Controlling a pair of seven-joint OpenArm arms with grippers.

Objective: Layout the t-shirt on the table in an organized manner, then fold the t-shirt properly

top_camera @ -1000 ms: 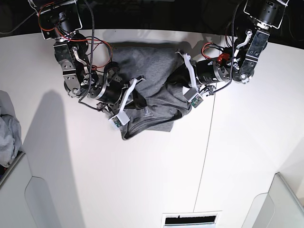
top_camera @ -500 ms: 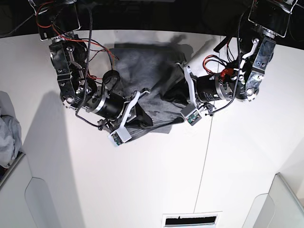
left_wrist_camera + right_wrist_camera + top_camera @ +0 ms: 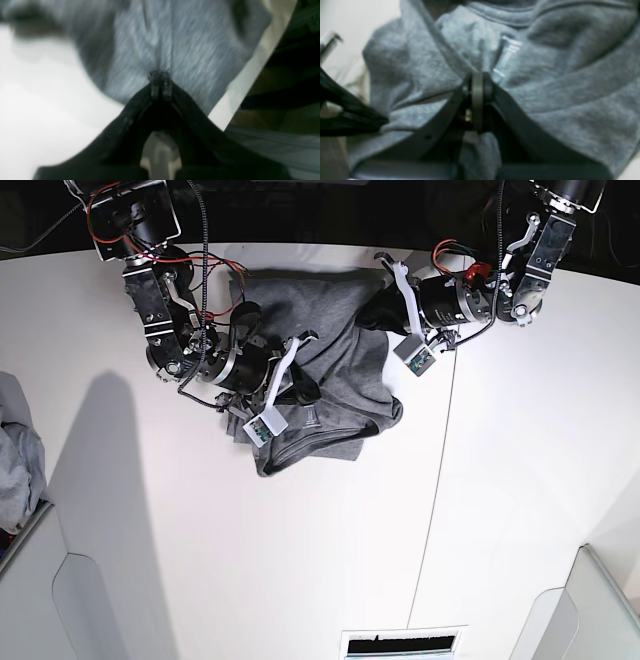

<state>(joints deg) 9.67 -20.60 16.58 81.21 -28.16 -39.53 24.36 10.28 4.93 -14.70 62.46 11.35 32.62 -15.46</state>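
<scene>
The dark-grey t-shirt (image 3: 335, 355) lies crumpled on the white table (image 3: 300, 560) near its far edge, with a bunched lower part toward me. My right gripper (image 3: 303, 380) is at the shirt's left side, shut on a fold of the t-shirt (image 3: 545, 105). The wrist view shows its fingertips (image 3: 477, 85) pinched just below the pale collar label (image 3: 507, 53). My left gripper (image 3: 378, 315) is at the shirt's upper right. It is shut on the t-shirt (image 3: 175, 37), with a crease running up from the closed tips (image 3: 160, 77).
Light grey bins stand at the front left (image 3: 60, 600) and front right (image 3: 590, 600). A paler grey cloth bundle (image 3: 20, 465) lies at the left edge. A thin dark seam (image 3: 432, 510) crosses the table. A white slotted plate (image 3: 400, 642) sits at the front edge.
Both arms have moved toward the far edge with the cloth pinched. The left gripper rose toward the upper right, and the shirt's lower part has spread out below the right gripper.
</scene>
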